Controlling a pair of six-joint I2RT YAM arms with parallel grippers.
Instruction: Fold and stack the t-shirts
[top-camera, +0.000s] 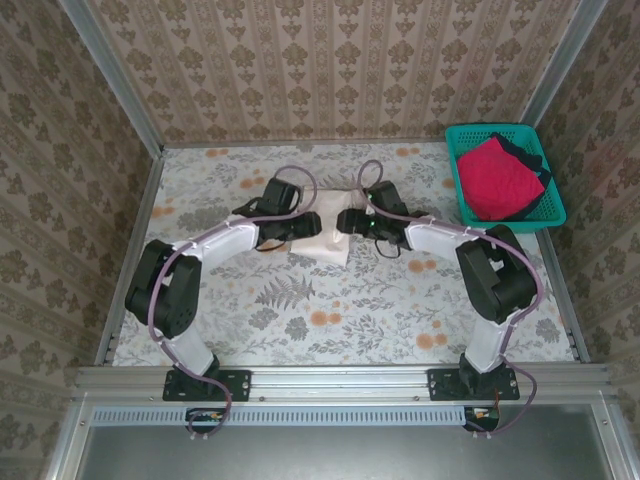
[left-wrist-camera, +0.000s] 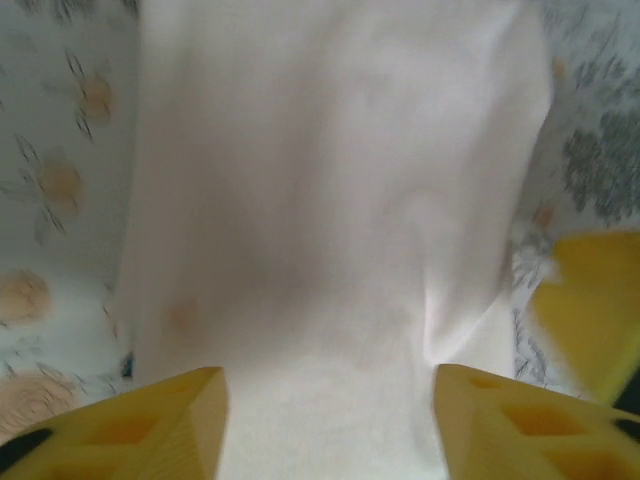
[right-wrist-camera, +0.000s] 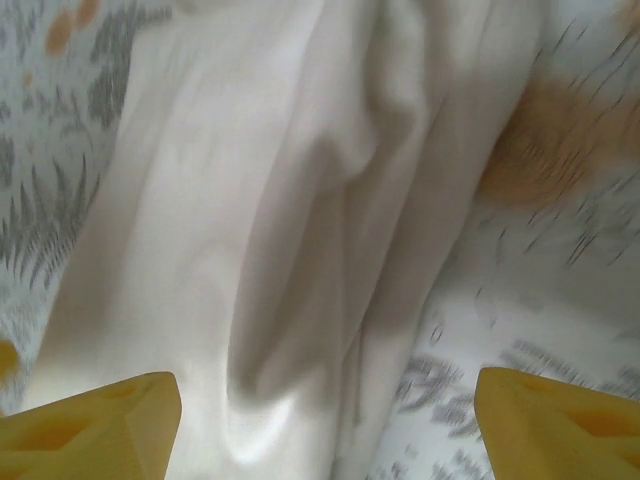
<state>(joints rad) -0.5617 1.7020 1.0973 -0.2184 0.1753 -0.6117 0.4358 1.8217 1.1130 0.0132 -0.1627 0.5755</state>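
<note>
Status: the task appears early to midway. One cream-white t-shirt (top-camera: 322, 240) lies in the middle of the table (top-camera: 300, 310) as a compact, roughly rectangular bundle, so its fold looks partly made; long creases run along it in the right wrist view, and it is judged not yet finished. The left gripper (left-wrist-camera: 325, 440) hovers over this shirt with its fingers (left-wrist-camera: 170, 425) parted and smooth cloth below them, nothing pinched. The right gripper (right-wrist-camera: 325, 440) faces it from the other side, fingers (right-wrist-camera: 95, 430) spread wide above the shirt's edge, holding nothing. Left to do: a crimson-red t-shirt (top-camera: 495, 180) and a dark t-shirt (top-camera: 528, 158) lie unfolded in the teal basket (top-camera: 512, 224) at the far right corner, well apart from the work area; no stack exists yet. Count: three t-shirts, one basket, two grippers
</note>
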